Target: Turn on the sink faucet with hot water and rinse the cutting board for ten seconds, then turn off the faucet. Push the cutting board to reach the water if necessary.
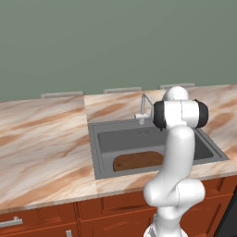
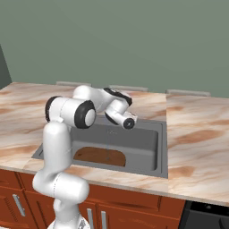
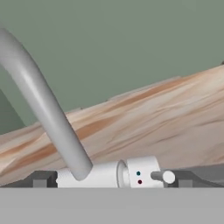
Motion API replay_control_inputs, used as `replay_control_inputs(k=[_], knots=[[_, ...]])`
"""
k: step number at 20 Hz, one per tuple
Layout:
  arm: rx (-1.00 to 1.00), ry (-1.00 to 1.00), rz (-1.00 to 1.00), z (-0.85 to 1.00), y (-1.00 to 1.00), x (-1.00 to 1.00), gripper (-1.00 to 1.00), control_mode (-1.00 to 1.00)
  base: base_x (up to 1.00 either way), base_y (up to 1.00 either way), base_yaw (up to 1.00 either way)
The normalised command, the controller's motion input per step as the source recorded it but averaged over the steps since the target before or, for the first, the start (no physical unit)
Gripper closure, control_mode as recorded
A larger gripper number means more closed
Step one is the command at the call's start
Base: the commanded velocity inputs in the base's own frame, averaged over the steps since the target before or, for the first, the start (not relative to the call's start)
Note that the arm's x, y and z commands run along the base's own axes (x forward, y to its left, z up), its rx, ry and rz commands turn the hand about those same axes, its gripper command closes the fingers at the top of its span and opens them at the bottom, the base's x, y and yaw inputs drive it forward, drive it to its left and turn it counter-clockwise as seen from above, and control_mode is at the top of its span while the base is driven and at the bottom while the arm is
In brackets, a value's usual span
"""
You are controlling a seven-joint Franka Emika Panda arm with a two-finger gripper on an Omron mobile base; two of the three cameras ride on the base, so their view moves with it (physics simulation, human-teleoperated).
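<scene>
On the left of the sink [image 1: 104, 148], sunk into the marbled tan table [image 1: 41, 139], the cutting board [image 1: 138, 161] lies flat on the basin floor toward the front edge. In the right base view a thin pale line, which looks like the water [image 2: 109, 150], drops onto the board [image 2: 99, 156], so the board seems placed to catch the stream. At the back rim stands the sink faucet [image 1: 144, 109], its spout angled out over the basin. Further right, the arm reaches across the sink so the hand sits low by the tap, probably to work the lever. In the hand view the spout [image 3: 41, 105] sweeps up close by, and the short lever handle [image 3: 162, 176] juts from the white tap body. The fingers [image 3: 112, 186] are spread fully apart, holding nothing; whether they touch the tap cannot be told.
</scene>
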Motion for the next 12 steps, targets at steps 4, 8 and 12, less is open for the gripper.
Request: replay_control_inputs(k=[4, 8, 12], knots=[[0.0, -0.03, 0.0, 0.0, 0.28, -0.12, -1.0, -1.0, 0.0, 0.0, 0.0], [0.0, -0.02, 0.0, 0.0, 0.29, -0.1, -1.0, -1.0, 0.0, 0.0, 0.0], [0.0, -0.03, 0.0, 0.0, 0.23, -0.06, -1.0, -1.0, 0.0, 0.0, 0.0]])
